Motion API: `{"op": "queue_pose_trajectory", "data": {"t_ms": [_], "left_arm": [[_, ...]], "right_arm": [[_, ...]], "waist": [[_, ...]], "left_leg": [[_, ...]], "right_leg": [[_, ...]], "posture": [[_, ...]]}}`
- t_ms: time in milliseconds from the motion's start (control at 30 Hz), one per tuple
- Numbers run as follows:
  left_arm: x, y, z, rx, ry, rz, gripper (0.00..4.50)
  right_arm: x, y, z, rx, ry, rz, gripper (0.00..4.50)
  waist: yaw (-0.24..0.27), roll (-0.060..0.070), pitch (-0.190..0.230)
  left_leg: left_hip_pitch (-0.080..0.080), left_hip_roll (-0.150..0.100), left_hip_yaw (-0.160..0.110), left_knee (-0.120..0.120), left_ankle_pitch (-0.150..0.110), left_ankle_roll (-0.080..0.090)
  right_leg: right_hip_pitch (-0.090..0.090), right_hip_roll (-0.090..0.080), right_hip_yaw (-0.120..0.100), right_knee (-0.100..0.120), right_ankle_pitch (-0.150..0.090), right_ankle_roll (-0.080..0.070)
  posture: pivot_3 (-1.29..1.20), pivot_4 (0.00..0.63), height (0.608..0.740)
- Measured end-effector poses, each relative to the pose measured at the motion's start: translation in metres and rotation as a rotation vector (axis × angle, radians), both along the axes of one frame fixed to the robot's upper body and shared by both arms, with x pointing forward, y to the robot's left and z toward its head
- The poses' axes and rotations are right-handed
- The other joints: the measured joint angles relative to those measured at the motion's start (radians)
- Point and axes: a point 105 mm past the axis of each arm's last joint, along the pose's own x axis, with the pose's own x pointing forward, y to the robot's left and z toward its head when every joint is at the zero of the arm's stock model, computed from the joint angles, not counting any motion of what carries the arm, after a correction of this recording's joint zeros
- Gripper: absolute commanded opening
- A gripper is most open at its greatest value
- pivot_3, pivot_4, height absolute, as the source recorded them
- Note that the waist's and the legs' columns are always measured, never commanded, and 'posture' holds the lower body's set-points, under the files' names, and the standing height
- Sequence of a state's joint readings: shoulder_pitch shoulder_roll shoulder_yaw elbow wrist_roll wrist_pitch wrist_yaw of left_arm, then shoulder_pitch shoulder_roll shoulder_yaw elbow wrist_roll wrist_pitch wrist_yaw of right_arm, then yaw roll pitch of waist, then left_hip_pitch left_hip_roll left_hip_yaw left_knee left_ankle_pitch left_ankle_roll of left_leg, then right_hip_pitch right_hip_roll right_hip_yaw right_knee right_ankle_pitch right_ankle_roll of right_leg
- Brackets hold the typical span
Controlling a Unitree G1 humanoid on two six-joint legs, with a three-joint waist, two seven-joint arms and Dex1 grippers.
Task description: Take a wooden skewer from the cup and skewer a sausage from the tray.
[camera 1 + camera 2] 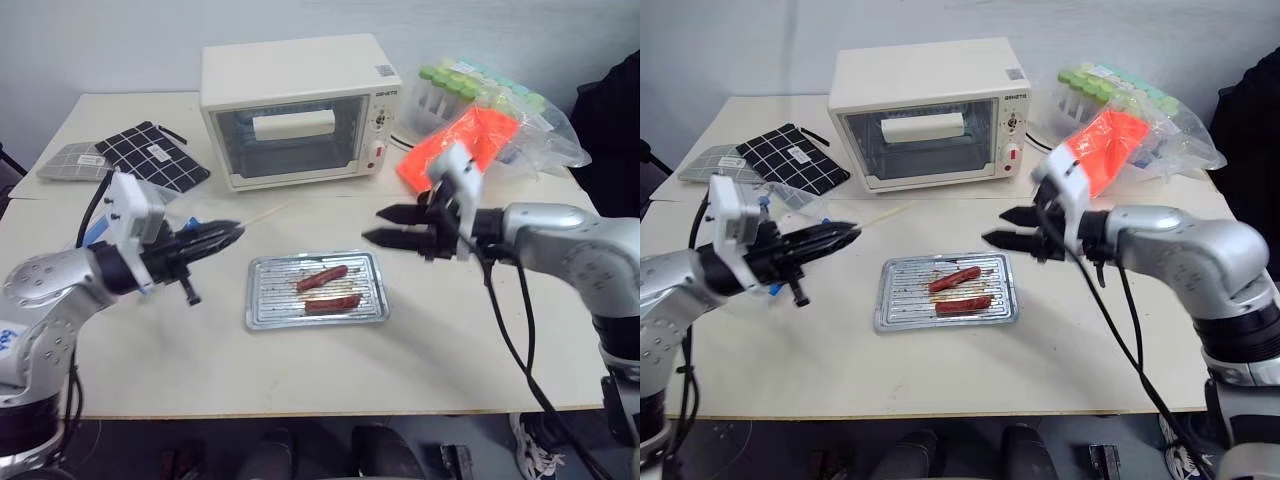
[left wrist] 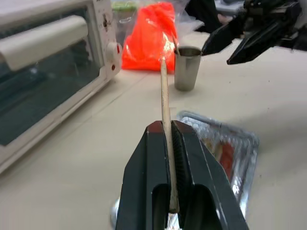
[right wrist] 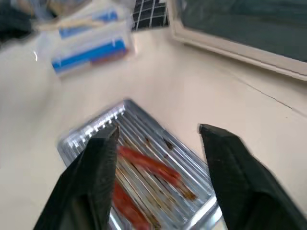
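Two sausages (image 1: pixel 322 277) in the tray (image 1: pixel 262 312), long axes roughly parallel, running across it. Left gripper (image 1: pixel 225 235) clamped on the skewer (image 1: pixel 262 214), tip poking toward the right. Right gripper (image 1: pixel 390 226) has jaws apart, empty, hovering just right of the tray and pointing at it. Right is nearer the sausages, so I'd expect it to pick one and present it end-on to the skewer tip. Cup (image 2: pixel 186 67) sits beyond the tray. Oven label too small to read.
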State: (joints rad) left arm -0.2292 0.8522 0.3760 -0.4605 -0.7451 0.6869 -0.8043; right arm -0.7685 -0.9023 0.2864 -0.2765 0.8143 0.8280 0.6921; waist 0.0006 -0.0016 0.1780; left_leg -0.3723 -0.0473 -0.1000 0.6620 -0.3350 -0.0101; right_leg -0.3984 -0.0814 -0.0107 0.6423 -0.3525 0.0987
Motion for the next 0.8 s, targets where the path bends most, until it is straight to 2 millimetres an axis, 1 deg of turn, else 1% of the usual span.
{"op": "queue_pose_trajectory", "data": {"t_ms": [33, 100, 267, 367, 533, 667, 800], "left_arm": [[-0.003, 0.000, -0.001, 0.009, 0.009, -0.013, 0.00], [-0.007, -0.001, -0.002, 0.021, 0.023, -0.038, 0.00], [-0.013, -0.007, 0.000, 0.018, 0.022, -0.072, 0.00], [-0.015, -0.006, -0.004, 0.018, 0.042, -0.068, 0.00], [-0.015, -0.006, -0.004, 0.014, 0.046, -0.073, 0.00], [-0.015, -0.007, -0.004, 0.013, 0.049, -0.080, 0.00], [-0.014, -0.010, -0.001, 0.014, 0.039, -0.092, 0.00]], "right_arm": [[-0.003, 0.003, -0.010, -0.041, -0.006, 0.052, 3.14], [-0.009, 0.009, -0.023, -0.095, -0.013, 0.138, 3.14], [-0.013, 0.020, -0.035, -0.151, -0.062, 0.248, 3.14], [-0.009, 0.024, -0.043, -0.185, -0.084, 0.262, 3.14], [-0.003, 0.039, -0.066, -0.227, -0.067, 0.266, 3.14], [0.003, 0.039, -0.072, -0.264, -0.091, 0.252, 3.14], [0.009, 0.052, -0.079, -0.281, -0.106, 0.273, 3.14]], "waist": [[0.000, 0.000, 0.000], [0.000, 0.000, 0.000], [-0.001, 0.000, 0.000], [-0.005, 0.000, 0.000], [-0.004, -0.001, 0.000], [-0.002, -0.001, 0.000], [-0.006, -0.001, 0.000]], "left_leg": [[0.000, 0.000, 0.000, 0.000, 0.000, 0.000], [0.000, 0.000, 0.000, 0.000, 0.000, 0.000], [0.000, 0.000, 0.000, 0.000, 0.000, 0.000], [0.001, 0.000, 0.000, 0.000, 0.000, -0.001], [0.000, 0.000, 0.000, 0.000, 0.000, -0.001], [0.000, 0.000, 0.000, 0.000, 0.000, -0.001], [0.000, 0.000, 0.000, 0.000, 0.000, -0.001]], "right_leg": [[0.000, 0.000, 0.000, 0.000, 0.000, 0.000], [0.000, 0.000, 0.000, 0.000, 0.000, 0.000], [0.000, 0.000, 0.000, 0.000, 0.000, 0.000], [0.000, 0.000, 0.000, 0.001, 0.000, 0.000], [-0.001, 0.000, 0.000, 0.001, 0.000, -0.001], [-0.001, 0.000, 0.000, 0.001, 0.000, -0.001], [-0.003, 0.001, 0.001, 0.002, 0.000, -0.001]], "posture": [[0.00, 0.150, 0.740], [0.00, 0.150, 0.740], [0.00, 0.150, 0.740], [0.00, 0.150, 0.740], [0.00, 0.150, 0.740], [0.00, 0.150, 0.740], [0.00, 0.150, 0.740]]}}
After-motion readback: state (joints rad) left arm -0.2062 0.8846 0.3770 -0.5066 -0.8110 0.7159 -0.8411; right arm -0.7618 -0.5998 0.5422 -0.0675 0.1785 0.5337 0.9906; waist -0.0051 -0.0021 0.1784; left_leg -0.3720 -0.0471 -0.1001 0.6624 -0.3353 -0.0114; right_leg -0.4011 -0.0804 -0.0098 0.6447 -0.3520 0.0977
